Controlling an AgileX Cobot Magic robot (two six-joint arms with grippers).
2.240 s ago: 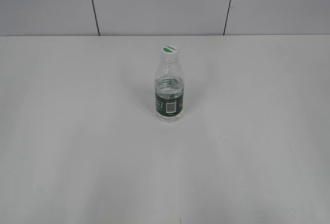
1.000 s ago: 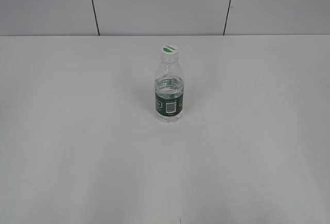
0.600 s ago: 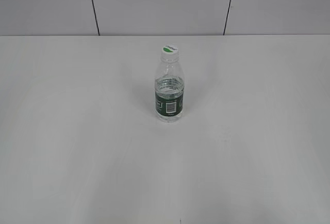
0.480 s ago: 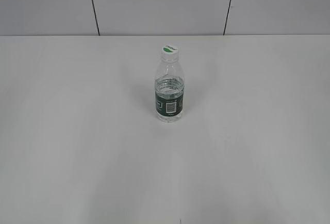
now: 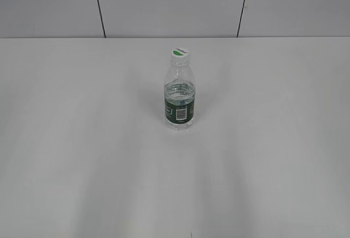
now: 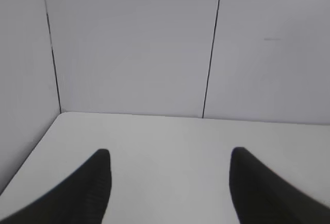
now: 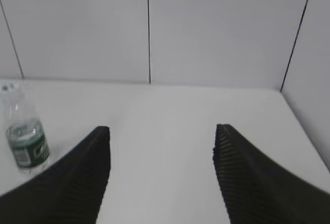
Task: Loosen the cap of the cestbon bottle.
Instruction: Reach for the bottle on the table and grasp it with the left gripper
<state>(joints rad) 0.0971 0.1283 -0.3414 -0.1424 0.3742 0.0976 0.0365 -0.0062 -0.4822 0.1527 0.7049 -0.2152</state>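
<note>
The cestbon bottle (image 5: 179,98) stands upright near the middle of the white table, clear plastic with a dark green label band and a white barcode patch. Its white cap (image 5: 179,52) with a green leaf mark sits on the neck. The bottle also shows at the far left of the right wrist view (image 7: 24,135). My right gripper (image 7: 161,131) is open and empty, to the right of the bottle and apart from it. My left gripper (image 6: 169,154) is open and empty over bare table; the bottle is out of its view. Neither gripper shows in the exterior view.
The white table (image 5: 82,139) runs back to a grey panelled wall (image 5: 164,3) with dark vertical seams. The left wrist view shows the table's left edge (image 6: 36,147) beside a wall. The right wrist view shows the table's right edge (image 7: 301,126) beside a wall.
</note>
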